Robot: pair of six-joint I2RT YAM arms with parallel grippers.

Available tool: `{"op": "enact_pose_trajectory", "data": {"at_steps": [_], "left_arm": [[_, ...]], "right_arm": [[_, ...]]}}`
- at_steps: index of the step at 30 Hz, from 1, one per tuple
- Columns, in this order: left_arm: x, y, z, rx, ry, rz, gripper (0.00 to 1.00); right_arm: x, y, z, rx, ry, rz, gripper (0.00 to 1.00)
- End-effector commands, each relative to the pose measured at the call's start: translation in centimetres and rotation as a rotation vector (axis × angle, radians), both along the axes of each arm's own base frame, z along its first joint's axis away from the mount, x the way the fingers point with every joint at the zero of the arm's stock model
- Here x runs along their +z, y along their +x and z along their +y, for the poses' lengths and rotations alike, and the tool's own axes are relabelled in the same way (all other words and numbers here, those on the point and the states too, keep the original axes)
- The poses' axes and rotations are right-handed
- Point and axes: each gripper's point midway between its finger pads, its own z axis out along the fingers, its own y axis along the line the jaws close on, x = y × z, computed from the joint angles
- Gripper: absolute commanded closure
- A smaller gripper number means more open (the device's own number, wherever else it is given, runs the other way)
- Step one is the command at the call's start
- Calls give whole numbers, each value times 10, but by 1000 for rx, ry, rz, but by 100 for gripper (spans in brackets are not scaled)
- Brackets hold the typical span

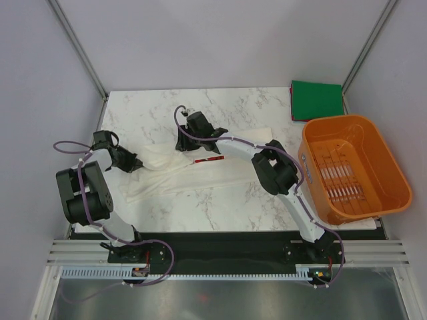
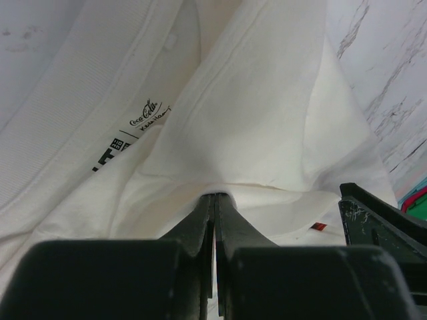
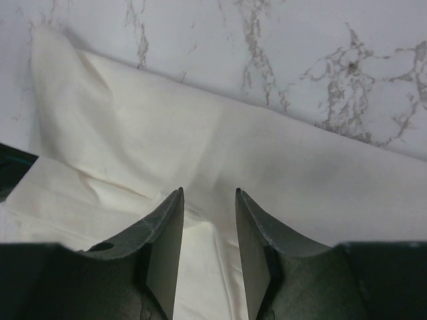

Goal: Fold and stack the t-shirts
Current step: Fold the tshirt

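A white t-shirt (image 1: 175,175) lies in a long crumpled band across the marble table, with a sliver of red print (image 1: 208,161) showing. My left gripper (image 1: 137,165) is shut on a pinch of the shirt's left end; in the left wrist view (image 2: 215,196) the cloth (image 2: 267,120) bulges over the closed jaws, and a neck label (image 2: 145,115) shows. My right gripper (image 1: 181,145) hovers open over the shirt's far middle edge. In its wrist view (image 3: 208,193) the white cloth (image 3: 133,147) lies under and between the spread fingers. A dark green t-shirt (image 1: 317,100), folded square, lies at the back right.
An orange slatted basket (image 1: 337,121) stands at the right edge of the table, in front of the green shirt. Grey walls enclose the table on the left, back and right. The right arm's elbow (image 1: 273,167) hangs over the shirt's right end.
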Motion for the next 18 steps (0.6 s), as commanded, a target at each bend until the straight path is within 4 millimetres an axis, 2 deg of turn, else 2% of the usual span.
{"op": "enact_pose_trajectory", "data": {"at_steps": [1,2,5,12,18], "left_arm": [[12,16,6,-6,26,-62,98],[14,17,8,-3,33,-68,98],[20,17,8,2,43,-83,98],[21,18,7,4,32,-83,98],[27,21,10,-1,53,-103,98]], "right_arm": [[56,-16,20,245,86,-155,55],[57,-24,23,326,86,-181,55],[53,-32,22,424,81,-208,52],[31,-33,15,538,60,-238,48],[21,-33,12,606,25,-277,49]]}}
